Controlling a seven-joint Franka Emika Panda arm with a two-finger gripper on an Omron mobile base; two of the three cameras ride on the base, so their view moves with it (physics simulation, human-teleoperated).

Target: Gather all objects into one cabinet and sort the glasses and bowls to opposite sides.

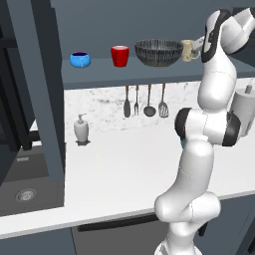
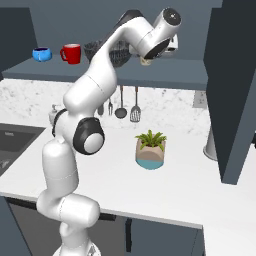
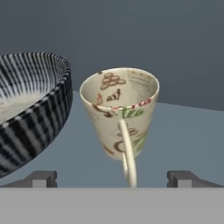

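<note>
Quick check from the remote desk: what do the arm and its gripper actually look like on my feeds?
The arm is a glossy white jointed robot arm with rounded, bulbous segments and dark charcoal bands and round caps at its joints. No cables or markings are visible on it. The gripper has two small, blocky dark grey finger tips.

White counter (image 1: 114, 169), marbled backsplash (image 1: 104, 99), dark sink (image 1: 25, 191), hanging utensils (image 1: 144, 102).

Even, soft rendered light, faint shadows, no glare; all views slightly blurry.
</note>
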